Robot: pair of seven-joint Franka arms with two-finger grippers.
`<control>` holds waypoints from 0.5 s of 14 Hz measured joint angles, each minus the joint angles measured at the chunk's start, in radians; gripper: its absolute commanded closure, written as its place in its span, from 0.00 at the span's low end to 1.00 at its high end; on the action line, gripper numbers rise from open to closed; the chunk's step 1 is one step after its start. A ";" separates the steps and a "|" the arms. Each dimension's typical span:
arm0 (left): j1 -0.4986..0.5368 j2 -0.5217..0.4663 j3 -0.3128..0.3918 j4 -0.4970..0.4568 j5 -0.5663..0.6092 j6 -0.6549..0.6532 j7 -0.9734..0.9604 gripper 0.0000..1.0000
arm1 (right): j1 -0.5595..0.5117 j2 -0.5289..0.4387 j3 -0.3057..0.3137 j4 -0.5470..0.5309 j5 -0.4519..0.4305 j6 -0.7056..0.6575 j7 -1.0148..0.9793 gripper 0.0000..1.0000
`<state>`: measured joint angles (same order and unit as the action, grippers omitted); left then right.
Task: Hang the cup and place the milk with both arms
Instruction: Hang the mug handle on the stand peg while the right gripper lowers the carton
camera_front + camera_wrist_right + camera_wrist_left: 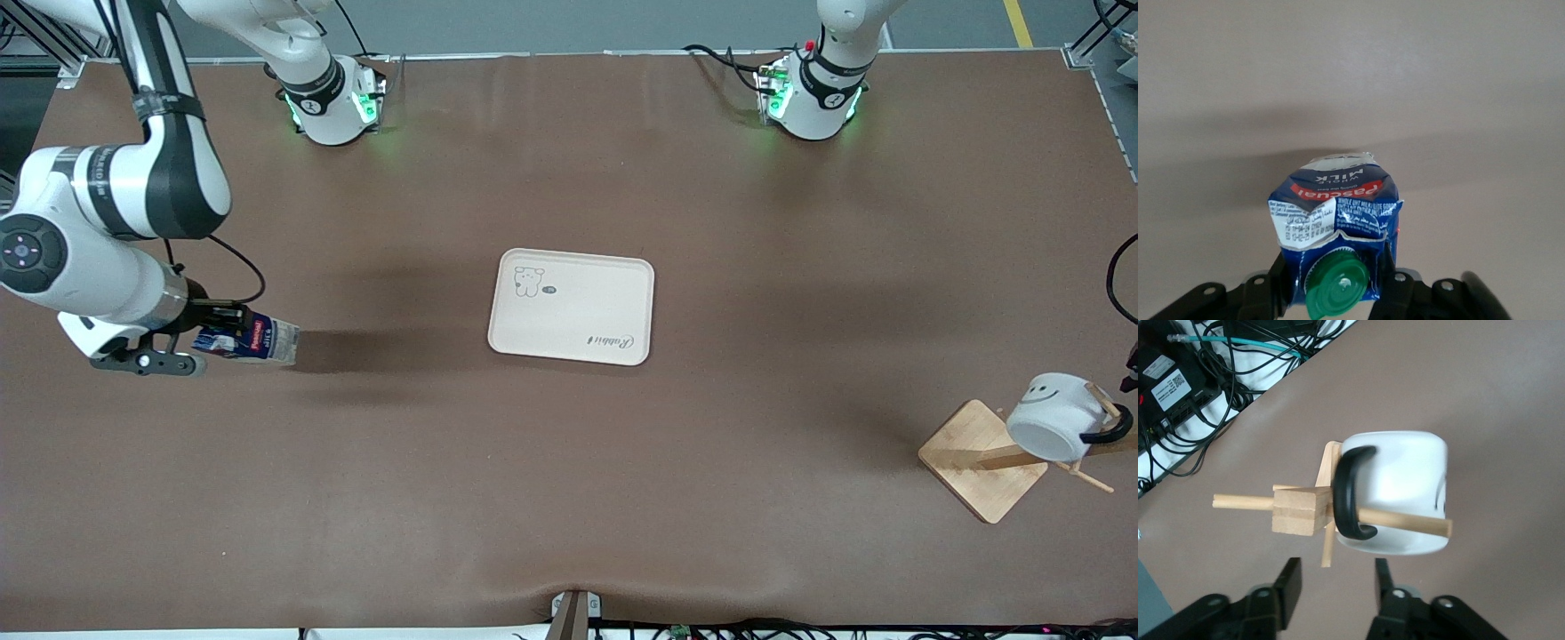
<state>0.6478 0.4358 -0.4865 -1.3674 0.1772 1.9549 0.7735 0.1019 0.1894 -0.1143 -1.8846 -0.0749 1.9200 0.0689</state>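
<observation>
Two arms busy: right gripper (1331, 293) is clamped on the milk carton (249, 339), out at the tray's (573, 307) 9 o'clock. Left gripper (1336, 587), fingers apart and empty, sits by the smiley mug (1398, 492) hanging on the wooden rack (1298, 510).

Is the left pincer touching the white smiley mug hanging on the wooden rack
Apart. The left wrist view shows the left pincer open, with bare table between its fingertips and the white smiley mug on the wooden rack's peg.

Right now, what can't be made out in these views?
- Left gripper: cut off by the front view's edge; only the left wrist view shows it, open, apart from the cup.
- Rack: its top is cut off by the front view's right edge.
- Milk: its base is hidden by the carton's own body in the right wrist view.
- Right gripper: its fingertips are hidden by the milk.
</observation>
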 measured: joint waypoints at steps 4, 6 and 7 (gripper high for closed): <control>-0.001 -0.060 -0.055 0.013 0.000 -0.122 -0.217 0.00 | -0.046 -0.012 0.002 -0.080 0.000 0.053 -0.047 1.00; -0.003 -0.110 -0.093 0.016 0.000 -0.195 -0.349 0.00 | -0.046 -0.018 0.008 -0.128 0.000 0.101 -0.047 1.00; -0.004 -0.138 -0.110 0.017 0.000 -0.231 -0.413 0.00 | -0.047 -0.024 0.008 -0.158 0.000 0.129 -0.047 1.00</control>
<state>0.6441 0.2982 -0.5960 -1.3507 0.1771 1.7234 0.3606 0.0554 0.1659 -0.1062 -2.0421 -0.0749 2.0487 0.0215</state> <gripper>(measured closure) 0.000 0.476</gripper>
